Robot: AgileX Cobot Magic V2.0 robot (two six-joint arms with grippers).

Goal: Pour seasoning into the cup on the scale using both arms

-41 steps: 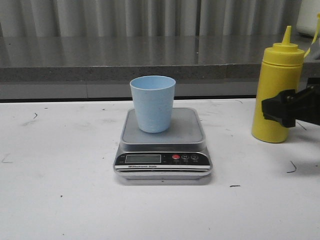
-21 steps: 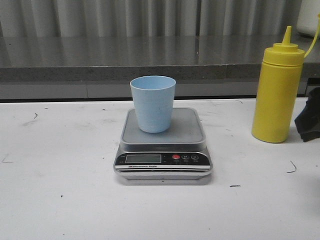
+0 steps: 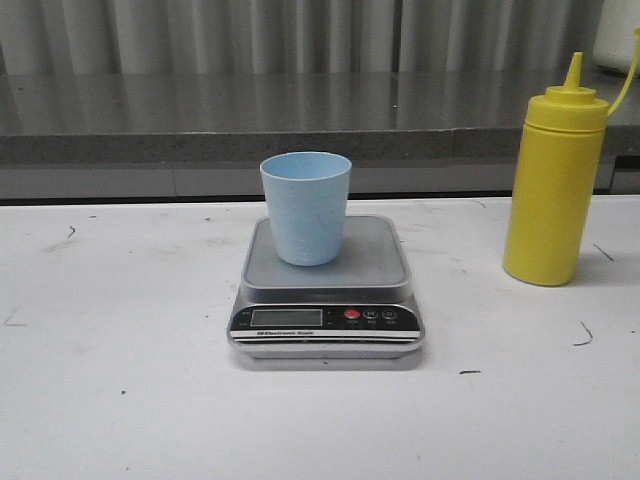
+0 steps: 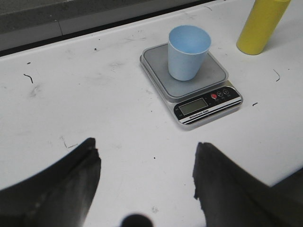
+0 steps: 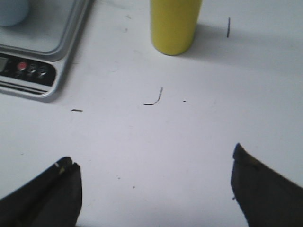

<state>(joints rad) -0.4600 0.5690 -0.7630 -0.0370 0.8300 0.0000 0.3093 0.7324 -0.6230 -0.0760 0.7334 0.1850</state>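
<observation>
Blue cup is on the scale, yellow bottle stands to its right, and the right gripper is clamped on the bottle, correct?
Not quite. The right gripper is open and clear of the yellow bottle, as the right wrist view shows. The blue cup does sit on the scale, bottle to its right.

- Bare white table lies ahead of my left gripper — only the scale and its cup stand there.
- My right gripper faces open table too — the seasoning bottle stands beyond.
</observation>
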